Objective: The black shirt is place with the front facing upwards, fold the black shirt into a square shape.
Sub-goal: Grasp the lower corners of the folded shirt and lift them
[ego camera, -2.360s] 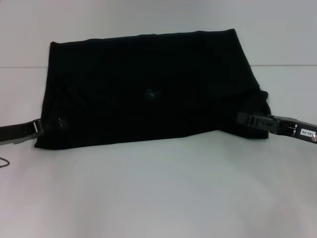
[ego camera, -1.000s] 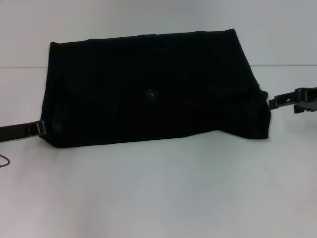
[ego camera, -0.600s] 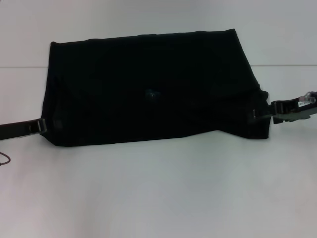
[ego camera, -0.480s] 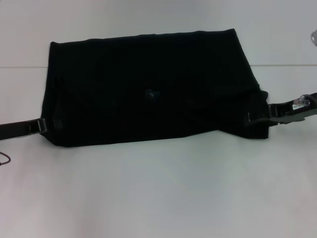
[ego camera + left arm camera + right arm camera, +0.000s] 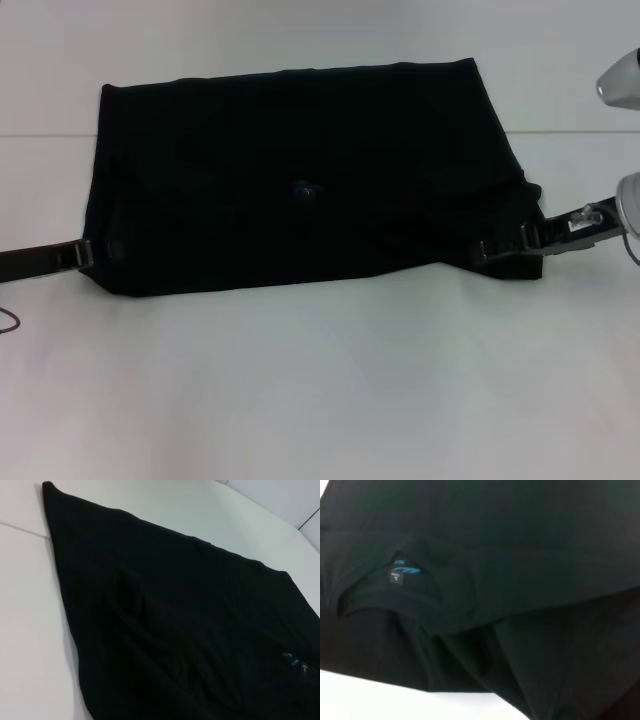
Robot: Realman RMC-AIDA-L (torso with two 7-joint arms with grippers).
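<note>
So the big plain black fabric T-shirt [image 5: 300, 180] is lying on the white surface [image 5: 320, 390] as a wide folded band, back side up as far as we can see. There's no white print showing, just the small blue neck tag [image 5: 302, 188] near the middle.

What's changed: a little earlier our right gripper [image 5: 500, 250] was pulled clear of the cloth, off to the side. Over the last moments it has swung back in low and now sits right at the near right corner of the shirt, where the cloth bulges out past the rest of the band. Our left gripper [image 5: 95, 252] hasn't budged; it's still at the near left corner. The shirt outline itself looks the same as before, so nothing has been folded in that time.

We read that as lining up both ends for the next fold, since a wide band still needs its sides brought in to get a square.

Pose-wise, both arms come in tilted downward from the outer sides, pointing inward at the shirt's ends. For both grippers, black on black, we can't tell whether the jaws are apart or clamped on fabric.
</note>
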